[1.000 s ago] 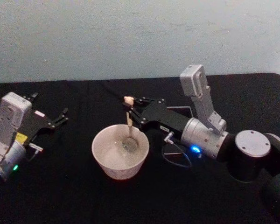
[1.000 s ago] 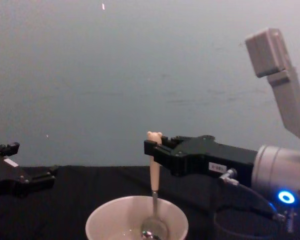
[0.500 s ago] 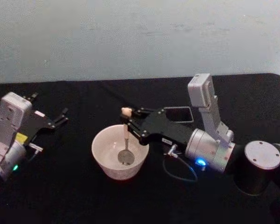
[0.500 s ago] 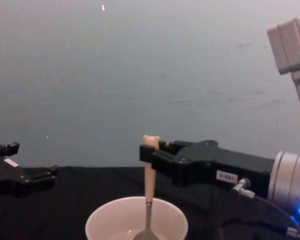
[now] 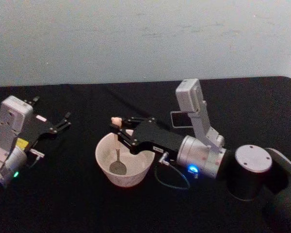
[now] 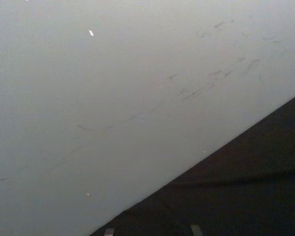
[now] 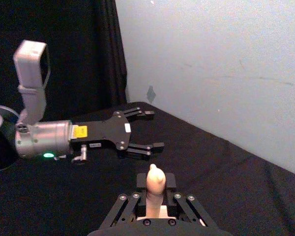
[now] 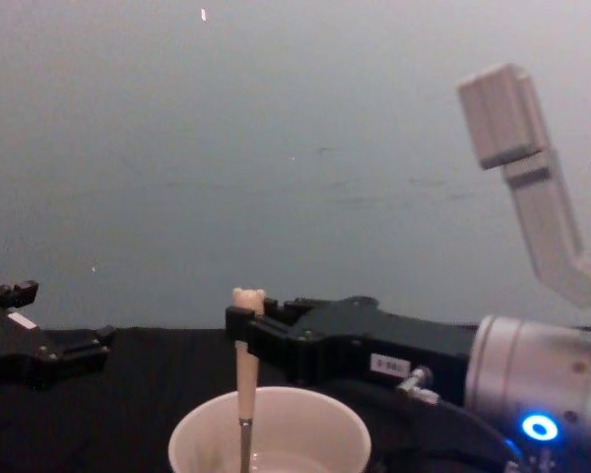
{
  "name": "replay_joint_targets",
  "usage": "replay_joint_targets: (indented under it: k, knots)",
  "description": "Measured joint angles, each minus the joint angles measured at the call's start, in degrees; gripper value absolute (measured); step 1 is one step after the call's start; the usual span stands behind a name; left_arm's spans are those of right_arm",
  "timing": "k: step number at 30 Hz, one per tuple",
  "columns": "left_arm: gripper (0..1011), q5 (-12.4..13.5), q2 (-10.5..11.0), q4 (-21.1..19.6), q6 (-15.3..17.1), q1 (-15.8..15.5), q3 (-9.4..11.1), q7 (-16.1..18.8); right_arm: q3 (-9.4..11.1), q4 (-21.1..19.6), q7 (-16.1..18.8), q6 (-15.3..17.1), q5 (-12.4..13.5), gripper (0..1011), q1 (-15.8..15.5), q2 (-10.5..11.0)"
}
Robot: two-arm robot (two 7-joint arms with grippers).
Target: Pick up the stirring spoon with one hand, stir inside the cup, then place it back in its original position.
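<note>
The stirring spoon stands nearly upright in the cup. Its grey metal bowl end sits low inside, a bit to the robot's left of centre (can't tell if it touches the bottom). The beige handle sticks up above the rim with the bear head on top. In the chest view the spoon drops straight past the far rim of the cup, also left of centre.

The right gripper is clamped on the spoon's handle just below the bear head, fingers narrow with one on each side. It reaches in from the right, approx. level, over the cup's rim. The chest view shows the right gripper the same way: black fingers closed on the handle, white label on the body, silver-grey arm segment behind with a blue light. In the right wrist view the bear head pokes up between the fingers of the right gripper.

A dark square holder sits behind the right arm, partly hidden by it and well apart from the cup.

The left gripper is parked on the robot's left, near the table, well apart from the cup. Its fingers are spread wide with nothing between them, which is clearest in the right wrist view of the left gripper.

Everything sits on a black tablecloth in front of a pale wall.
</note>
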Motion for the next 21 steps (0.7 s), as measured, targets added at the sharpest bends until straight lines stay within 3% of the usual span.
replay_joint_targets:
  k: [11, 21]
  knots:
    - [1001, 0.0, 0.0, 0.0, 0.0, 0.0, 0.0, 0.0, 0.0, 6.5, -2.1, -0.4, -1.9, 214, 3.8, -2.7]
    - [1001, 0.0, 0.0, 0.0, 0.0, 0.0, 0.0, 0.0, 2.5, 5.6, -3.4, -0.7, -2.2, 214, 3.3, -1.9]
